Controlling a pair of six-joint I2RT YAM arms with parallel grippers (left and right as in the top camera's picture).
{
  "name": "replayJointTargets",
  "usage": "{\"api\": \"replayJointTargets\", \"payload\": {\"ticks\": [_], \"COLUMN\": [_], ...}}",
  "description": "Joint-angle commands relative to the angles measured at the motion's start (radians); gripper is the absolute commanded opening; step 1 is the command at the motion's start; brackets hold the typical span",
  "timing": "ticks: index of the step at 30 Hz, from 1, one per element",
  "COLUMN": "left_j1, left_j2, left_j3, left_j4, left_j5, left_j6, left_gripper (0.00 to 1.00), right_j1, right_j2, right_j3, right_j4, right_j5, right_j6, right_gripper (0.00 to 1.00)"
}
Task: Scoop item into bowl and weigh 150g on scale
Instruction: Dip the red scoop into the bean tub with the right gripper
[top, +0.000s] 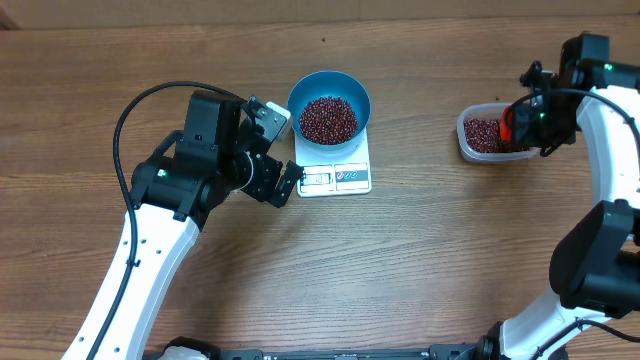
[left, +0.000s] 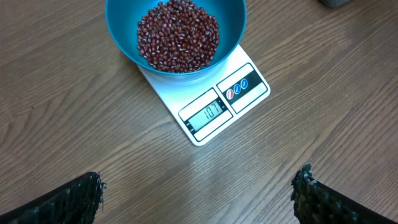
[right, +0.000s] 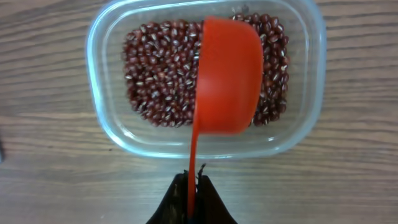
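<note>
Scoop (right: 227, 74) over beans (right: 158, 74) in tub (right: 93, 68).

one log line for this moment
left jaws open, empty, near scale | right jaws shut on scoop over tub of beans | bowl of beans on scale | display 107

Round plastic bowl (left: 118, 25): bright blue, plain.
Small beans (left: 178, 34): dark maroon, pale flecks.
Flat rectangular scale (left: 168, 90): white; buttons seemingly red and blue.
Plastic scoop (right: 227, 81): orange-red.
Wooden table (top: 420, 270): brown, streaked grain.
</note>
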Motion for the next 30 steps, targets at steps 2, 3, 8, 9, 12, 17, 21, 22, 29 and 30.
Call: {"api": "replayJointTargets", "payload": {"ticks": [2, 3, 8, 9, 12, 17, 21, 22, 29, 30], "left_j1": [0.004, 0.004, 0.004, 0.004, 0.004, 0.004, 0.004, 0.004, 0.004, 0.004], "left_j2": [0.005, 0.005, 0.005, 0.005, 0.005, 0.005, 0.005, 0.005, 0.005, 0.005], "left_j3": [0.000, 0.000, 0.000, 0.000, 0.000, 0.000, 0.000, 0.000, 0.000, 0.000], "left_j4": [0.004, 0.004, 0.004, 0.004, 0.004, 0.004, 0.004, 0.004, 0.004, 0.004], "left_j5": [0.005, 0.005, 0.005, 0.005, 0.005, 0.005, 0.005, 0.005, 0.005, 0.005], "left_j6": [-0.010, -0.010, -0.010, -0.010, -0.010, -0.010, -0.010, -0.010, -0.010, -0.010], "left_gripper": [0.99, 1.00, 1.00, 1.00, 1.00, 1.00, 0.99, 0.99, 1.00, 1.00], "right_j1": [-0.002, -0.002, 0.001, 0.004, 0.011, 0.011, 0.015, 0.018, 0.044, 0.048], "right_j2": [-0.007, -0.007, -0.007, -0.007, -0.001, 0.055, 0.085, 0.089, 0.090, 0.090], "right_j3": [-0.048, -0.056, -0.068, -0.068, -0.068, -0.068, -0.068, -0.068, -0.068, -0.068], "right_j4": [0.061, 0.077, 0.092, 0.092, 0.097, 0.084, 0.077, 0.076, 0.053, 0.049], "right_j5": [0.071, 0.109, 0.222, 0.227, 0.227, 0.222, 0.173, 0.158, -0.014, -0.034], "right_j6": [0.010, 0.039, 0.109, 0.109, 0.109, 0.108, 0.102, 0.097, 0.031, 0.024], "right_gripper": [0.04, 0.04, 0.04, 0.04, 0.04, 0.04, 0.04, 0.04, 0.04, 0.04]}}
